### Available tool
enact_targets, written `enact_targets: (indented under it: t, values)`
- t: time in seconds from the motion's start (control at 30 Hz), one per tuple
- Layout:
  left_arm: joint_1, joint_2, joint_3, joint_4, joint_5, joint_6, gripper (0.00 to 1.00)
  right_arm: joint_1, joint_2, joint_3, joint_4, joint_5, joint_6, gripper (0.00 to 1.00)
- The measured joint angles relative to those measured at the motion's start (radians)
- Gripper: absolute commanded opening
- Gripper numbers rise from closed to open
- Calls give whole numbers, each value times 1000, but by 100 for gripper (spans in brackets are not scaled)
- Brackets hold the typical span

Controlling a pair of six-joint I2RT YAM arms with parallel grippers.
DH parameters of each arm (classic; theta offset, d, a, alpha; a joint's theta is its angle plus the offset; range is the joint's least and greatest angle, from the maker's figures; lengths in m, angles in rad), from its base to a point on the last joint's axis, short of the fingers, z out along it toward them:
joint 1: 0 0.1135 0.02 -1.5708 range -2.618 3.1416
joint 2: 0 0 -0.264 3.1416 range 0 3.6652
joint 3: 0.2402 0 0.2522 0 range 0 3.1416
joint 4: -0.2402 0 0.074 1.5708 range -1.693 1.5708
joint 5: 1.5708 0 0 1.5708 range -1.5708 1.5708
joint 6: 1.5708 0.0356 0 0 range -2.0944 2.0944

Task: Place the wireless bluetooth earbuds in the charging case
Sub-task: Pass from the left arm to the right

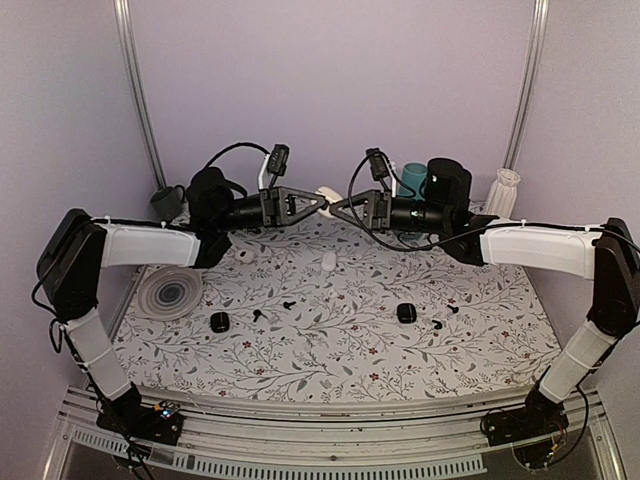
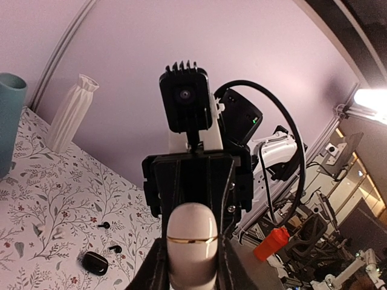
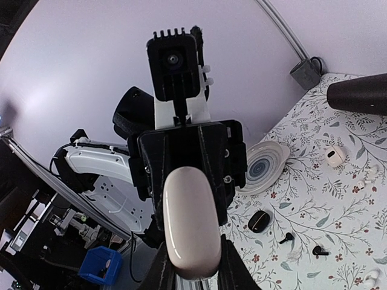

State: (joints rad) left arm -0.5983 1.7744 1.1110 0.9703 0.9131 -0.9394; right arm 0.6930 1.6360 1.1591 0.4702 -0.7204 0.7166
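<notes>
A glossy white charging case [image 1: 328,194] with a gold seam hangs in the air above the back of the table, its lid closed. My left gripper [image 1: 322,203] is shut on one end of it [image 2: 191,241]. My right gripper [image 1: 335,207] faces it from the other side, with its fingers closed against the same case [image 3: 190,226]. Black earbuds [image 1: 289,302] [image 1: 259,314] [image 1: 437,324] lie loose on the floral mat below. In the right wrist view small white earbuds [image 3: 363,181] rest on the mat.
Two black cases [image 1: 219,321] [image 1: 405,313] and white pieces [image 1: 245,256] [image 1: 329,262] sit on the mat. A ringed plate [image 1: 170,293] lies at the left edge. A teal cup [image 1: 412,180] and a white vase [image 1: 505,190] stand at the back right.
</notes>
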Motion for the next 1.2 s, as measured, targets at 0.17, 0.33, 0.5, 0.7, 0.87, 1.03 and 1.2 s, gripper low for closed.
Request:
enact_targets:
  t: [0.17, 0.33, 0.5, 0.7, 0.87, 1.03, 1.2]
  values:
    - [-1, -24, -11, -47, 18, 49, 41, 1, 0, 10, -27, -4, -24, 3]
    - [1, -71, -12, -167, 64, 157, 50, 1, 0, 60, -93, -27, -76, 3]
    - [1, -111, 0, -340, 80, 309, 59, 1, 0, 104, -151, -61, -134, 3]
    - [1, -144, 42, -543, 41, 462, 62, 1, -6, 120, -241, -87, -209, 3]
    - [1, -191, 19, -573, 29, 539, 58, 1, -16, 124, -292, -87, -257, 3]
    - [1, -203, 19, -557, 72, 568, 55, 5, -23, 125, -303, -87, -288, 3]
    - [-4, -201, 14, -501, 87, 558, 52, 25, -30, 125, -306, -86, -311, 4]
